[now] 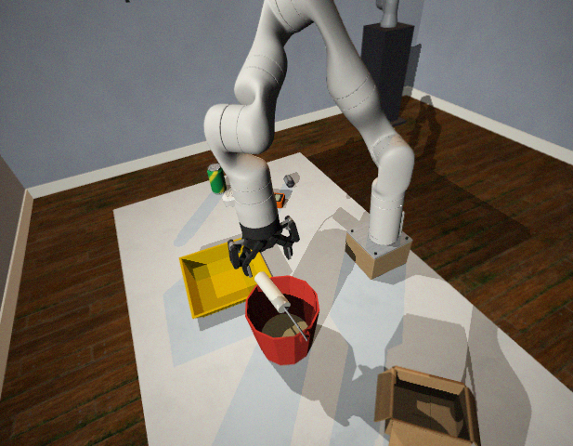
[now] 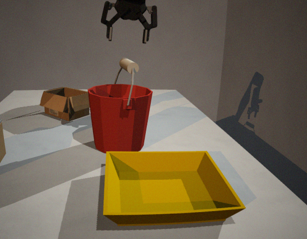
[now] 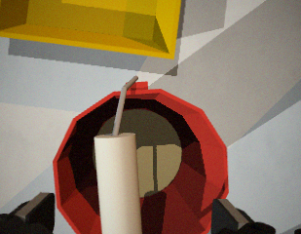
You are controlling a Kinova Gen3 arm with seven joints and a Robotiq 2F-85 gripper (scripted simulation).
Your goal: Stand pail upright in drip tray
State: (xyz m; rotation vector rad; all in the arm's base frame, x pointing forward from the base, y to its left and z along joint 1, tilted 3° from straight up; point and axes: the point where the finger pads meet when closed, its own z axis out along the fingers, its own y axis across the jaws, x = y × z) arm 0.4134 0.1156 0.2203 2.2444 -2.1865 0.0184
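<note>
The red pail [image 1: 282,319] stands upright on the white table beside the yellow drip tray [image 1: 220,282], outside it. It also shows in the exterior view [image 2: 120,117] behind the tray [image 2: 168,186], and in the wrist view [image 3: 140,166]. Its wire bail stands up, with a cream cylindrical grip [image 2: 129,64] at the top, also seen in the wrist view [image 3: 118,182]. My gripper [image 2: 127,38] is open and empty, hanging straight above the grip with a clear gap. In the top view the gripper [image 1: 263,259] points down over the pail's far rim and the tray's edge.
An open cardboard box [image 1: 428,408] lies at the table's near right corner. The arm's base block [image 1: 378,249] stands right of the pail. A green can [image 1: 215,178] and small objects [image 1: 289,180] sit at the far end of the table.
</note>
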